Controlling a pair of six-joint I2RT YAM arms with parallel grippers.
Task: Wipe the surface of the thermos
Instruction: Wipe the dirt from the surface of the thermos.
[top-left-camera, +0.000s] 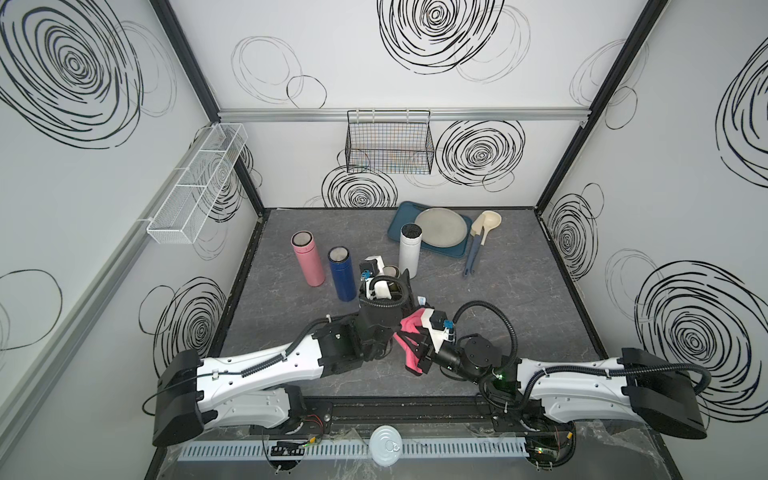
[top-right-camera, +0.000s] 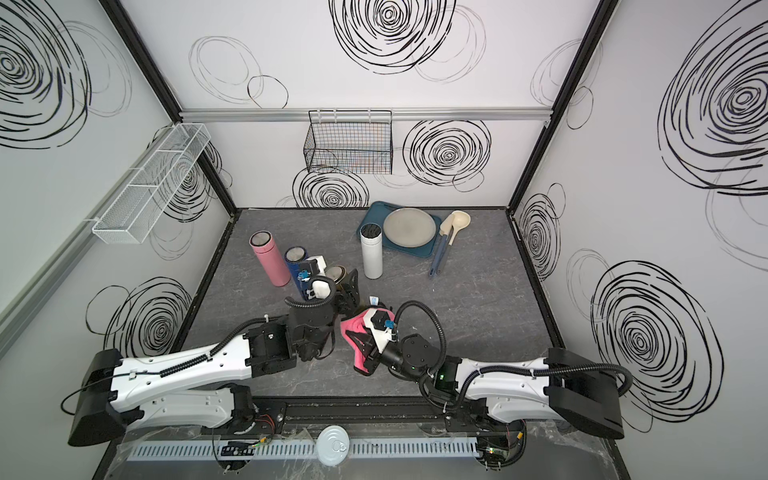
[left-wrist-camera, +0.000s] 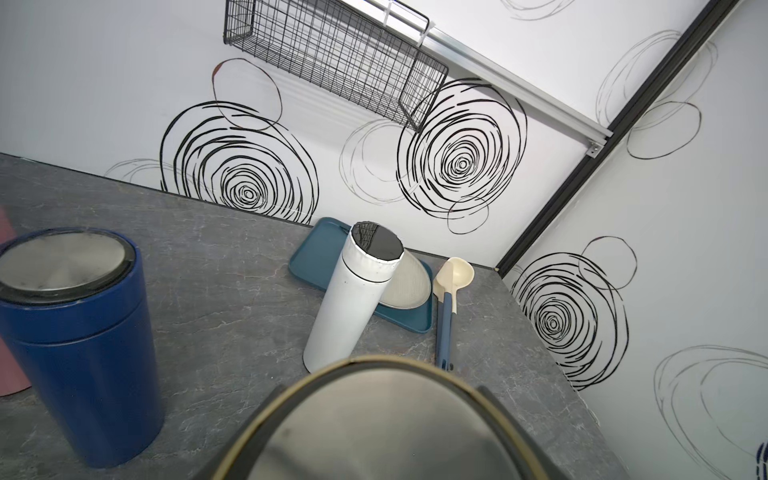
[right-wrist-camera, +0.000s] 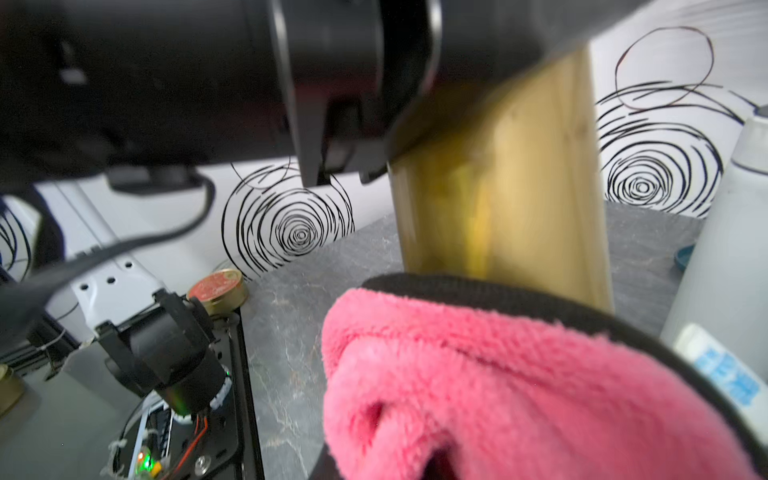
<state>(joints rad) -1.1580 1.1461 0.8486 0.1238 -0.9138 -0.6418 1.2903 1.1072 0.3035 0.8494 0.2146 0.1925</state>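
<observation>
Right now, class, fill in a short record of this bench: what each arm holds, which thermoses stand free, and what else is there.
left fingers: shut on gold thermos
right fingers: shut on cloth, low beside the gold thermos; contact cannot be told
standing free: pink thermos, blue thermos, white thermos, all upright
tray: holds a plate
beside tray: ladle, spatula
on walls: black basket, white basket
</observation>
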